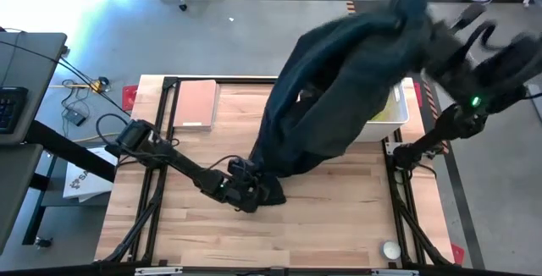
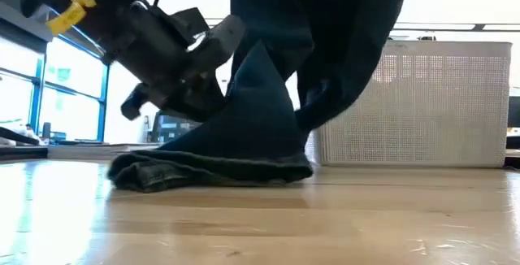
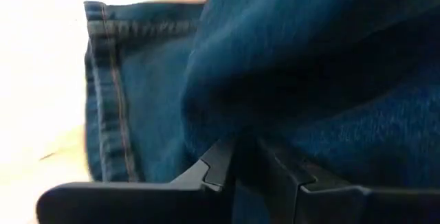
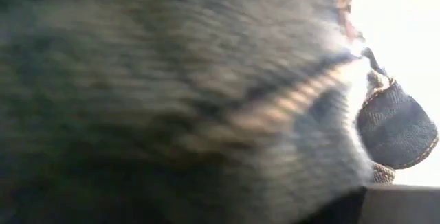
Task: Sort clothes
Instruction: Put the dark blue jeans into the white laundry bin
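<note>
High view: dark jeans (image 1: pixel 339 81) stretch diagonally from left fingers (image 1: pixel 251 193) pinching the leg above the hem up to right arm.

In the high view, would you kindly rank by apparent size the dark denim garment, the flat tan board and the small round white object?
1. dark denim garment, inflated by camera nearness
2. flat tan board
3. small round white object

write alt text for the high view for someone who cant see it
A large dark blue denim garment stretches diagonally over a wooden table, its lower end at the left gripper near the table's middle, its upper end lifted by the right arm at the top right. It partly hides a white basket; a tan board lies at the table's far left.
</note>
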Robot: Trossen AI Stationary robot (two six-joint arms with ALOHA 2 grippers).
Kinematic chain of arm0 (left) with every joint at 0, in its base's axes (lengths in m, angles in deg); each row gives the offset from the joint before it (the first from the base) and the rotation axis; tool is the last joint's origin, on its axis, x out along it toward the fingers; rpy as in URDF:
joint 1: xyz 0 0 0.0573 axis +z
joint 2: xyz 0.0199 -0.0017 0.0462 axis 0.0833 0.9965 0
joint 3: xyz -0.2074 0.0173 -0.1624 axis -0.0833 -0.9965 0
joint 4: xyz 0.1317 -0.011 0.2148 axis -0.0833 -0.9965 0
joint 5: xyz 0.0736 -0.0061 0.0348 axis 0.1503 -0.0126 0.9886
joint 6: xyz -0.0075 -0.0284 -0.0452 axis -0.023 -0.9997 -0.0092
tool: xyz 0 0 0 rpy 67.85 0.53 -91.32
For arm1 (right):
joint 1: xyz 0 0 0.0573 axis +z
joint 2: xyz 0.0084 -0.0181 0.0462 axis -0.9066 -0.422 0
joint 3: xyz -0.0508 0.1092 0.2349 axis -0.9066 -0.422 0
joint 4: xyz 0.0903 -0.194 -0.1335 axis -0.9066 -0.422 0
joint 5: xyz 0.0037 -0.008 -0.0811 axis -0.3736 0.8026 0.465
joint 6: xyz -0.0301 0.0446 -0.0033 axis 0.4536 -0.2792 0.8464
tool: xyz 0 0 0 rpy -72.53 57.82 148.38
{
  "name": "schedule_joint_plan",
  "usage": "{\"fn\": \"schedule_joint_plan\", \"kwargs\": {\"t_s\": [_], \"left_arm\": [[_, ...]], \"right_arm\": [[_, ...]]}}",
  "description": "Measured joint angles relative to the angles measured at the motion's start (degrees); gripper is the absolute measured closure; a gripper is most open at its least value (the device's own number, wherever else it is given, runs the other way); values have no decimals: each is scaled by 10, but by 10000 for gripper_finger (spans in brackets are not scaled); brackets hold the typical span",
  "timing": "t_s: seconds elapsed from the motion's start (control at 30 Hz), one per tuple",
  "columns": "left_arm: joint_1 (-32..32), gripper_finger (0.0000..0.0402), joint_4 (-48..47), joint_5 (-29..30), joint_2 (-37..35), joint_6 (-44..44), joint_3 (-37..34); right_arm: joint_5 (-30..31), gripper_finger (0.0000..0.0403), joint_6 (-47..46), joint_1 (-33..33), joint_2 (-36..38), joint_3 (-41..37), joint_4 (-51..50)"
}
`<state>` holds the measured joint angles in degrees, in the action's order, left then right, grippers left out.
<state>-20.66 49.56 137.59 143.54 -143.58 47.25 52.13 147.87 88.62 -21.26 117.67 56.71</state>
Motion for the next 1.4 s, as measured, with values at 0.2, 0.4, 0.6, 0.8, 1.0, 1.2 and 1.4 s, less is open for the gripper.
{"fn": "schedule_joint_plan", "kwargs": {"t_s": [0.2, 0.4, 0.6, 0.8, 1.0, 1.2, 1.4], "left_arm": [[6, 351, 104, 7, 4, 84, 0], [14, 351, 216, 9, 4, 181, 0], [15, 351, 295, 9, 4, 247, 0], [15, 351, 309, 0, 4, 262, 0], [15, 351, 309, 0, 4, 262, 0], [11, 351, 309, -10, 4, 262, 0], [10, 351, 308, -10, 4, 262, 0]], "right_arm": [[12, 337, 212, -94, 2, 2, 201], [14, 337, -10, -231, 22, 2, -77], [-142, 337, -373, -412, 17, 1, -478], [-354, 337, -539, -598, -26, -31, -668], [-478, 337, -571, -692, -52, -166, -682], [-483, 338, -564, -714, -53, -356, -616], [-484, 338, -540, -714, -53, -522, -512]]}}
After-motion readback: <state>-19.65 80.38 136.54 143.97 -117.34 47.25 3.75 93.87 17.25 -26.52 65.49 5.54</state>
